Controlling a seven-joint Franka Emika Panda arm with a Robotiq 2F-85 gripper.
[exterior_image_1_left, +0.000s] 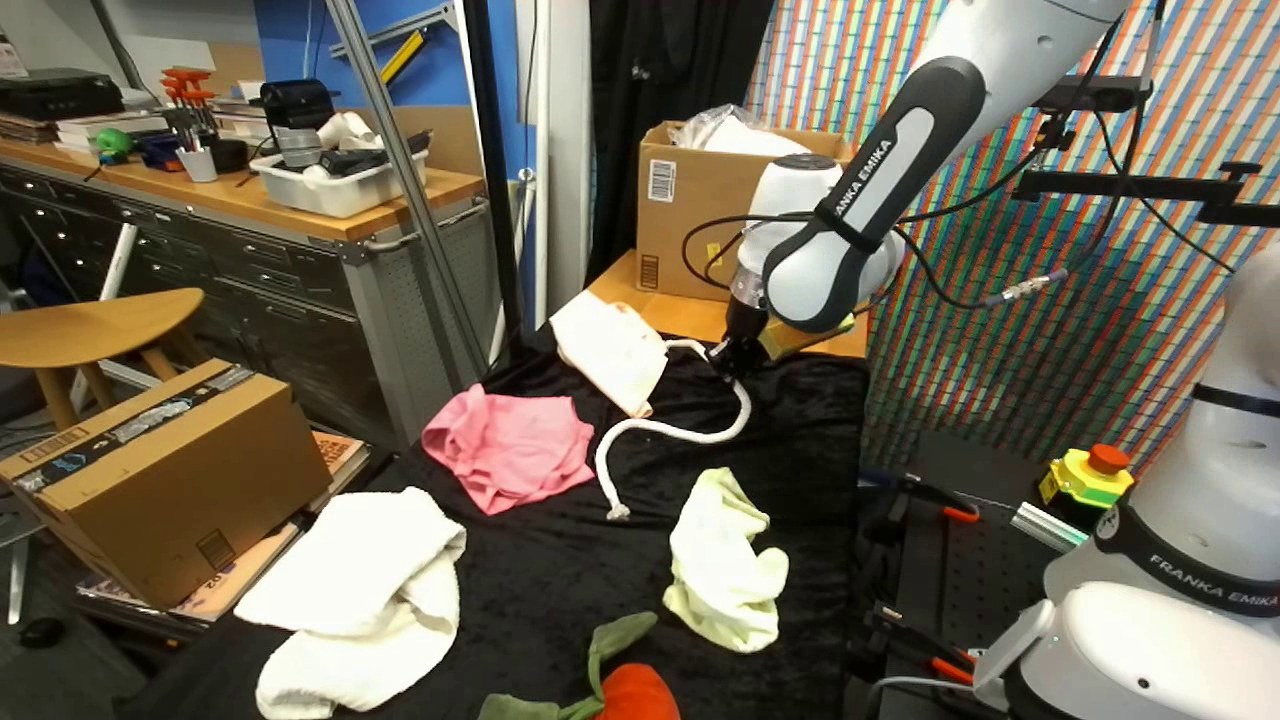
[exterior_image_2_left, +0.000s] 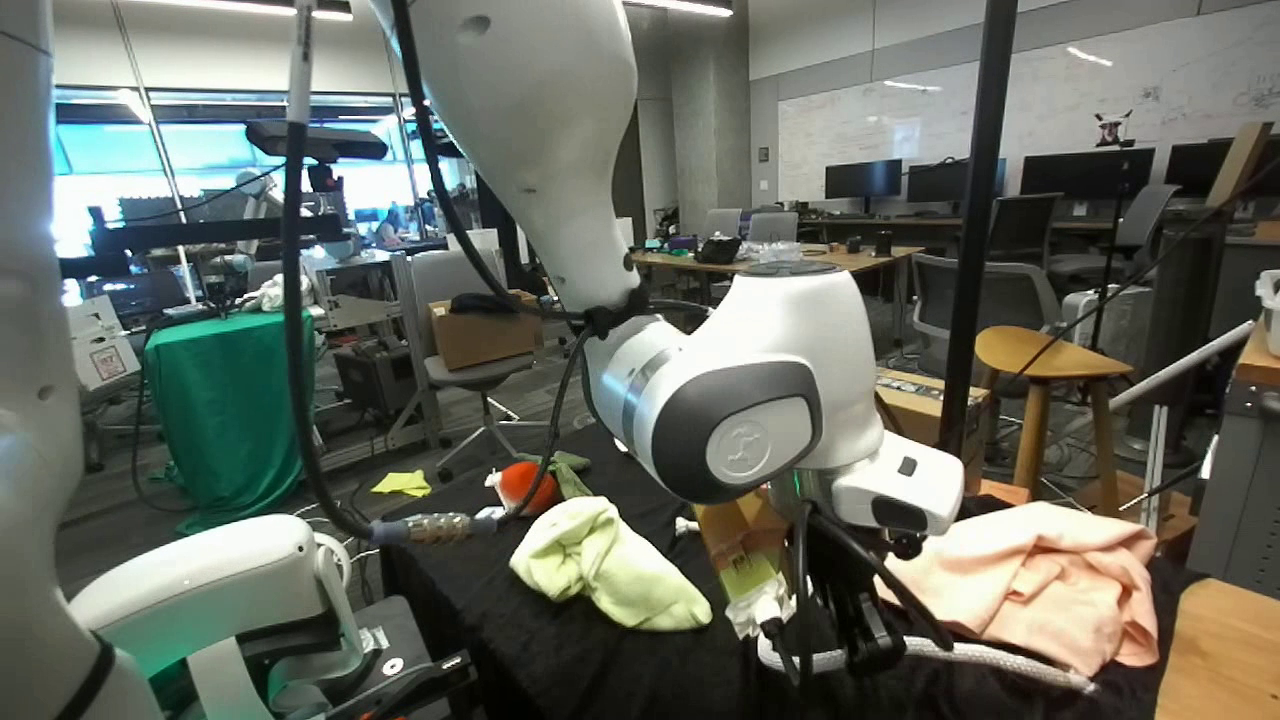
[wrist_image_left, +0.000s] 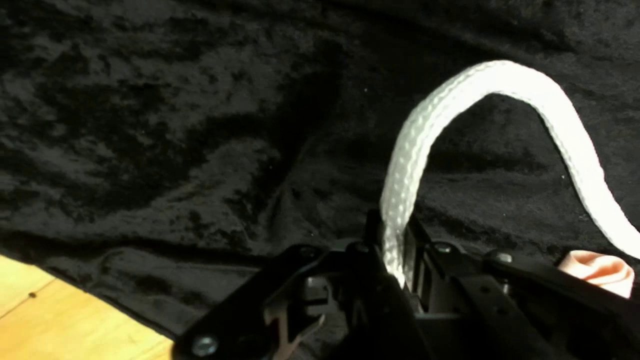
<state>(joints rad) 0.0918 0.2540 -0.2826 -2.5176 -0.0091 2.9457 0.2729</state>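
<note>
Wrist view: saw white braided rope (wrist_image_left: 505, 76) pinched in narrowed black two-fingered end effector (wrist_image_left: 395, 232), presumably close-set against slipping; noted it curving over black velvet cloth (wrist_image_left: 200, 125) near crumpled peach fabric (wrist_image_left: 597, 272).

In an exterior view, "FRANKA EMIKA" stands on the base (exterior_image_1_left: 1190, 500) off the edge of the bench (exterior_image_1_left: 570, 570), and "ANKA EMIKA" on the forearm (exterior_image_1_left: 868, 182), a strap (exterior_image_1_left: 846, 226) hiding the first letters. Print on the label (exterior_image_1_left: 662, 181), tape (exterior_image_1_left: 140, 425) and whiteboard (exterior_image_2_left: 880, 120) is illegible.
</note>
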